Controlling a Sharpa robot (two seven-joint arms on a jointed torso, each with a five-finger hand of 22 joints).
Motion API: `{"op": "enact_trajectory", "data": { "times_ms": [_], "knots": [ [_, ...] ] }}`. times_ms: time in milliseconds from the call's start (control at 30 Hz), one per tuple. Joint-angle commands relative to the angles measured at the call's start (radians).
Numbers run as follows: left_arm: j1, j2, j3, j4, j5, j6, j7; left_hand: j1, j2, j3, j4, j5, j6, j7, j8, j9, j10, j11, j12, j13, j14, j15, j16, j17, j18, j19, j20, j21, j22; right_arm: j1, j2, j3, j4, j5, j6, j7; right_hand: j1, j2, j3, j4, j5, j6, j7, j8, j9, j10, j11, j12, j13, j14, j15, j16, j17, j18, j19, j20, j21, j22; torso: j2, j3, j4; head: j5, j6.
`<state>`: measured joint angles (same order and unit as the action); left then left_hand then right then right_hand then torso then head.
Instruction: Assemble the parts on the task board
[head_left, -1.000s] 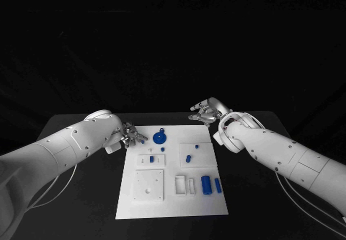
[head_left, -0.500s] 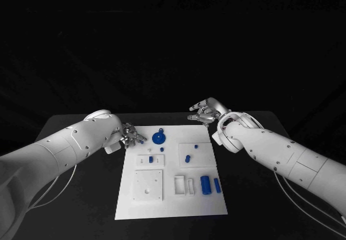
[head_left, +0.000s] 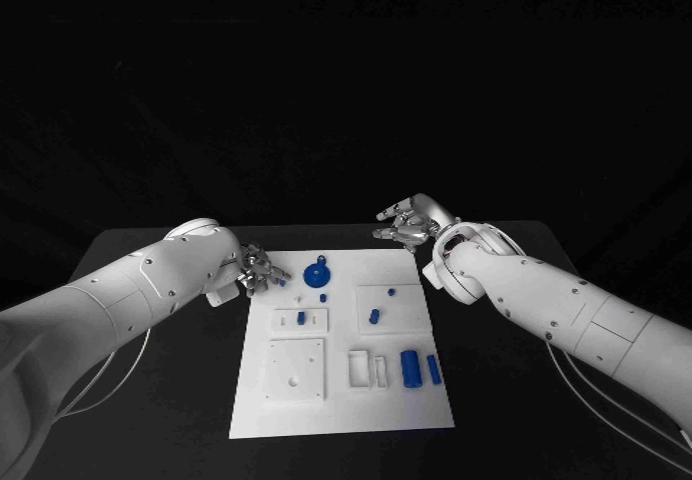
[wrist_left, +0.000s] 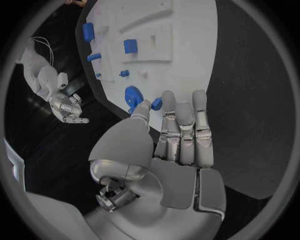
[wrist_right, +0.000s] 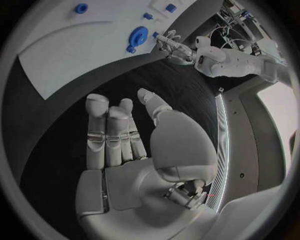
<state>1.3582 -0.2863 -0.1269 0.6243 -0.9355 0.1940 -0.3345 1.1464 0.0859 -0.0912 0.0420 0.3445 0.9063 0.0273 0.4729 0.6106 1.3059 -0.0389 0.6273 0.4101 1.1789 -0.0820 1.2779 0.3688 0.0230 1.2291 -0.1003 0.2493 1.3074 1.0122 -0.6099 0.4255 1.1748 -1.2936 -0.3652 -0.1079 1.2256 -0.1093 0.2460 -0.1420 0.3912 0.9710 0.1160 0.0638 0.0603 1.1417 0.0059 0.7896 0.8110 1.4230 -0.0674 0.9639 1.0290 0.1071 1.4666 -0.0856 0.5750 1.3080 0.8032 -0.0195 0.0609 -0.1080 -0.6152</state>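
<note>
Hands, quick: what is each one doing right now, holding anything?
Left hand: open, fingers extended, holding nothing, at the task board's far left corner.
Right hand: open, empty, over bare table beyond the board.

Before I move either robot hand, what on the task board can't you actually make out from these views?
- Head view: the left robot hand sits at the task board edge; whether its fingertips touch the board is too small to tell.
- Left wrist view: a small blue part sits behind that hand's fingers, partly hidden; contact is unclear.
- Head view: the right robot hand is past the board's far corner, its palm side hidden.
- Whether the blue gear is seated is unclear.
</note>
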Motion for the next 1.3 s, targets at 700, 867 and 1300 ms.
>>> {"op": "enact_trajectory", "data": {
  "times_ms": [700, 867, 1300],
  "knots": [
    [-0.001, 0.009, 0.000, -0.016, 0.009, 0.062, 0.004, 0.021, 0.048, 0.054, -0.051, 0.086, 0.022, 0.012, -0.087, -0.058, -0.011, 0.005, -0.020, -0.011, -0.014, 0.004, -0.006, -0.011, -0.018, -0.013, 0.003, -0.002, 0.020, 0.001, 0.004, 0.001, -0.002, -0.009, 0.014, 0.003, -0.003, -0.007, 0.004, -0.001, -0.002, 0.008, 0.000, -0.003, 0.001, -0.003, -0.006, -0.001, -0.001, 0.002, -0.002, 0.000, 0.001, 0.008, 0.049, -0.002, 0.005, 0.046, 0.000, 0.0002, 0.0018, -0.004, -0.002],
    [-0.001, 0.009, 0.000, -0.016, 0.010, 0.068, 0.006, 0.022, 0.057, 0.076, -0.067, 0.113, 0.028, 0.014, -0.112, -0.069, -0.012, 0.006, -0.023, -0.013, -0.016, 0.006, -0.007, -0.013, -0.017, -0.014, 0.004, -0.003, 0.021, 0.001, 0.005, 0.001, -0.003, -0.009, 0.014, 0.004, -0.003, -0.007, 0.004, -0.001, -0.002, 0.008, 0.000, -0.003, 0.001, -0.003, -0.006, -0.001, -0.001, 0.002, -0.002, 0.000, 0.001, 0.008, 0.049, -0.002, 0.005, 0.046, 0.000, -0.0007, 0.0015, -0.003, -0.004],
    [0.000, 0.006, 0.001, -0.012, 0.020, 0.044, 0.007, 0.028, 0.081, 0.131, -0.143, 0.138, 0.044, 0.004, -0.087, -0.024, 0.001, 0.000, -0.025, -0.015, -0.009, 0.000, 0.000, -0.012, -0.016, -0.011, -0.001, 0.008, 0.022, 0.001, 0.005, 0.001, -0.005, -0.009, 0.016, 0.003, -0.003, -0.007, 0.004, -0.001, -0.002, 0.008, 0.000, -0.003, 0.001, -0.003, -0.006, -0.001, -0.001, 0.002, -0.002, 0.000, 0.001, 0.008, 0.049, -0.002, 0.005, 0.046, -0.001, -0.0004, 0.0021, -0.002, -0.003]
  ]
}}
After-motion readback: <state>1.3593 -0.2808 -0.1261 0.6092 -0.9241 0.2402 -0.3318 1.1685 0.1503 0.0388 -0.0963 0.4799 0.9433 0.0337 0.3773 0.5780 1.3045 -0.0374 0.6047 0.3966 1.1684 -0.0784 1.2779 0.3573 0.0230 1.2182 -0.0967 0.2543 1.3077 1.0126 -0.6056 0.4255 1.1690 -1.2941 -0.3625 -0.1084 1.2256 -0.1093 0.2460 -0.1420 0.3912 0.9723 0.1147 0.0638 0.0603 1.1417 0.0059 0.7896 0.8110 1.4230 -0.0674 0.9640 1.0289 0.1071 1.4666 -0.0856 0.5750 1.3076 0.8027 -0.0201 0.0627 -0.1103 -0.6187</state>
